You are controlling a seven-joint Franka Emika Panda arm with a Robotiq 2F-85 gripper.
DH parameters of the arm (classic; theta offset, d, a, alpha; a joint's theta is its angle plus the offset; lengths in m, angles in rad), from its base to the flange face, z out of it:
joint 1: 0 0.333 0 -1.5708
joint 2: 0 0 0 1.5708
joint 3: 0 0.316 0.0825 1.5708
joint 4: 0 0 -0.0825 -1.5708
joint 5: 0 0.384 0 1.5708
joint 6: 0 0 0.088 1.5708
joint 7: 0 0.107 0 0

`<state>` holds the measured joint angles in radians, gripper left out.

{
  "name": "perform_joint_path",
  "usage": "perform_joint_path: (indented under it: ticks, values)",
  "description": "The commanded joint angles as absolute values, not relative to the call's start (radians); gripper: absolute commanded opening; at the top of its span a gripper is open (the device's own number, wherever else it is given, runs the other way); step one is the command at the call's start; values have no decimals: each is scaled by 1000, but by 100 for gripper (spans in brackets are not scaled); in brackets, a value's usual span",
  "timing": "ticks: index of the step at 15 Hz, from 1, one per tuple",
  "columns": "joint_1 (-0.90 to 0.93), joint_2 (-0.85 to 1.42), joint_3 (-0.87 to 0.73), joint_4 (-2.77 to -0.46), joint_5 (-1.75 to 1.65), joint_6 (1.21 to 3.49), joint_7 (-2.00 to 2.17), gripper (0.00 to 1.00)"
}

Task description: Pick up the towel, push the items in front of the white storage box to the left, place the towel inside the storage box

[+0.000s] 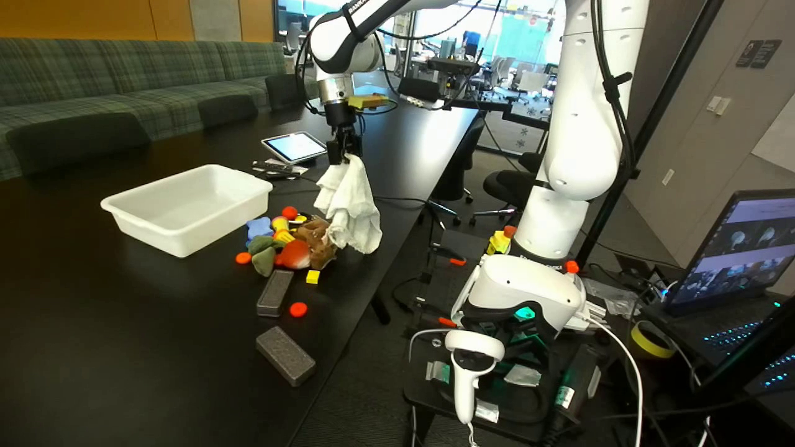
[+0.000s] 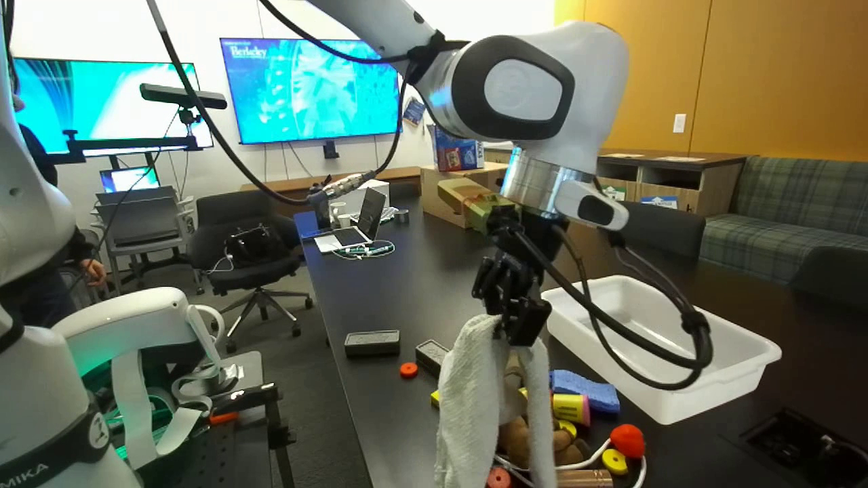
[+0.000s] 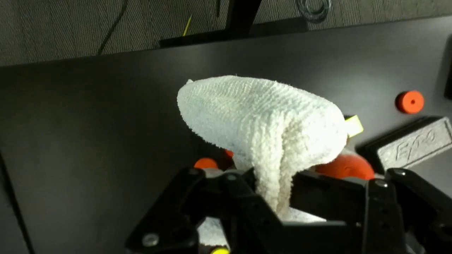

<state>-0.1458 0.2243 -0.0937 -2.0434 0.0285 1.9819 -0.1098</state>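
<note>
My jaws grip the towel (image 1: pixel 352 208); I note a blue sponge (image 2: pixel 586 392) and assorted items (image 1: pixel 294 254) just beside the storage box (image 1: pixel 222 222).

Long dark worktop (image 1: pixel 124 347) shining at its far end, green plaid bench (image 1: pixel 62 68) along an orange panelled wall (image 1: pixel 74 18), black chairs (image 1: pixel 77 139), low wooden cabinet (image 2: pixel 719 183), 2 large lit screens (image 2: pixel 312 95) against a white wall (image 2: pixel 88 30), bright glazing (image 1: pixel 515 37) with office chairs (image 1: pixel 531 81) beyond, grey patterned carpet (image 3: pixel 53 31)
</note>
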Motion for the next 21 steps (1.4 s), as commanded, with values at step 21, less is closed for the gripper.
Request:
perform_joint_path:
  ticks: [21]
  values:
    - [183,921,-427,-1844,-273,2507,703,14]
